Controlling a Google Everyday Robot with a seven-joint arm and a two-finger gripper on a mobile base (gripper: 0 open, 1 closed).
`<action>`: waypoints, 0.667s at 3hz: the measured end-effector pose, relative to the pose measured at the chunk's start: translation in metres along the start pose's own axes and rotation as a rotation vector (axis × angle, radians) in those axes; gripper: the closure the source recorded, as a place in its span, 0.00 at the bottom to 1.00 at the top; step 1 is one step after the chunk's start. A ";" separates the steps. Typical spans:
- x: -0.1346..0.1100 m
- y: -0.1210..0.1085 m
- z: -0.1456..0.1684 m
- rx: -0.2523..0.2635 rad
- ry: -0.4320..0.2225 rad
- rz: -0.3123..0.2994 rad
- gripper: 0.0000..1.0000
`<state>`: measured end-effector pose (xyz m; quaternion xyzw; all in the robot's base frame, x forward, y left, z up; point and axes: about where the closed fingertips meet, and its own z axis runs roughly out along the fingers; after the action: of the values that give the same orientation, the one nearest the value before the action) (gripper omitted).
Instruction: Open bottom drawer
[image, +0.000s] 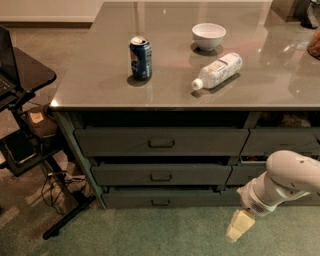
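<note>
The bottom drawer (161, 198) is the thinnest of the three wide grey-green fronts under the counter, just above the carpet. Its small rectangular pull (161, 202) sits at the centre. The front lines up with the drawers above and none of its inside shows. My white arm (285, 182) comes in from the right edge. Its cream-coloured gripper (236, 230) hangs low over the carpet, right of the bottom drawer and slightly below the height of the pull. It touches nothing.
On the grey counter (100, 90) stand a blue can (140, 58) and a white bowl (208, 36), with a plastic bottle (218, 70) lying on its side. A black stand (25, 75) with cables (55, 185) is at the left. Narrower drawers (280, 142) are at the right.
</note>
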<state>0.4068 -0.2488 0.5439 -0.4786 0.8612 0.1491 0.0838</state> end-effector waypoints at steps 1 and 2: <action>0.001 0.001 0.002 -0.005 0.000 0.002 0.00; 0.000 0.006 0.027 -0.051 -0.035 -0.003 0.00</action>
<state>0.4020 -0.2367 0.5195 -0.4794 0.8547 0.1793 0.0866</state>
